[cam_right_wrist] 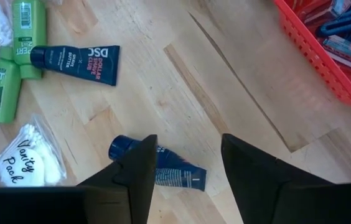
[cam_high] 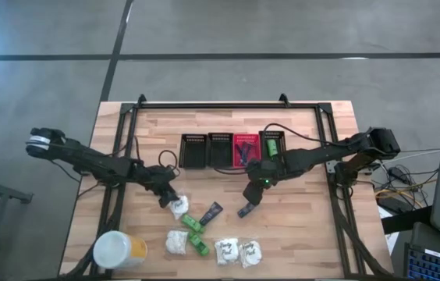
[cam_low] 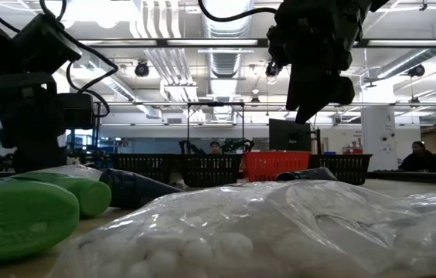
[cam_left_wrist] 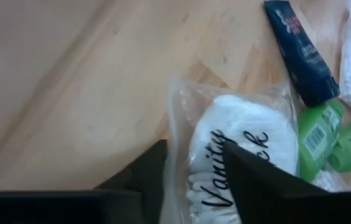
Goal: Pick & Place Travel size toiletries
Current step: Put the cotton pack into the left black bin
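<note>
The left gripper (cam_high: 173, 200) sits low over a white packet (cam_high: 179, 206) on the table (cam_high: 306, 234), its jaws open around the packet. The right gripper (cam_high: 250, 198) hangs above a dark tube (cam_high: 245, 210), jaws wide and empty. More toiletries lie near the front edge.

1. The bench (cam_high: 298, 234) is pale wood with a visible grain.
2. Three mesh baskets (cam_high: 193, 150) are black; a fourth basket (cam_high: 246, 147) is red.
3. The small bottles (cam_right_wrist: 28, 25) are bright green with white label print.
4. The squeeze tubes (cam_right_wrist: 79, 60) are dark navy with white lettering.
5. The packets (cam_left_wrist: 241, 149) are clear and crinkly, white inside, with black cursive script.
6. The large round container (cam_high: 118, 251) is yellow with a white lid.
7. Both tools, left (cam_high: 170, 199) and right (cam_high: 253, 197), are black.
</note>
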Available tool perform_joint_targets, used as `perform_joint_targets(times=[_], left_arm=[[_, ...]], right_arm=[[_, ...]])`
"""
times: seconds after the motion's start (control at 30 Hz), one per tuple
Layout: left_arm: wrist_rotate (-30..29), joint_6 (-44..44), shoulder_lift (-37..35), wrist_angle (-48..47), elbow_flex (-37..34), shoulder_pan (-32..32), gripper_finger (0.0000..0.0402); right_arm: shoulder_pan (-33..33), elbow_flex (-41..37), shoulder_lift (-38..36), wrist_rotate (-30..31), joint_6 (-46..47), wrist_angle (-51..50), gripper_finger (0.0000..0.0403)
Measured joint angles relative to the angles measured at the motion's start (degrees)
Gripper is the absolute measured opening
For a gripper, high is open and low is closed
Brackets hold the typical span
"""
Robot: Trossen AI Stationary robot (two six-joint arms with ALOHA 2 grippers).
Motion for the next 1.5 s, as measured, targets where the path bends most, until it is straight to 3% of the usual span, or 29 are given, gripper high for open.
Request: perform_joint_targets(times=[0.27,0.37,0.47,0.6,0.73,0.83,0.9,1.27,1.5], left_arm=[[1.56,-0.65,-1.36,-0.23,0.60,0.00,0.0014],[0.90,-0.36,-3.24,-0.82,3.52,0.00,0.0009],[-1.69,2.58,-5.14,-8.55,9.85,0.00,0.0005],[-8.76,12.39,-5.81,-29.31,23.75,0.04,0.0003],[-21.87,22.55,-3.50,-48.46,38.11,0.31,0.0002],[-32.06,30.50,-0.92,-55.91,46.69,1.81,0.0002],[-35.74,36.49,1.24,-58.43,50.76,4.09,0.0002],[-29.12,60.80,16.32,-58.75,56.93,20.94,0.0001],[-27.55,68.39,23.35,-55.55,57.05,23.58,0.0001]], right_arm=[[0.00,-0.02,0.00,0.00,-0.43,0.00,0.0172],[0.00,-0.10,0.00,0.00,-1.15,-0.03,0.0180],[0.00,-0.11,0.00,0.17,-1.51,-0.04,0.0187],[0.00,-0.11,0.00,1.92,-1.69,-0.02,0.0191],[0.00,-0.11,-0.02,5.37,-1.70,-0.04,0.0187],[0.00,-0.11,-0.04,7.58,-1.72,-0.02,0.0178],[0.00,-0.11,-0.06,9.08,-1.55,-0.02,0.0171],[-0.37,-0.11,-5.12,16.20,6.05,-2.06,0.0146],[-0.24,-0.56,-11.35,20.74,8.01,-5.62,0.0134]])
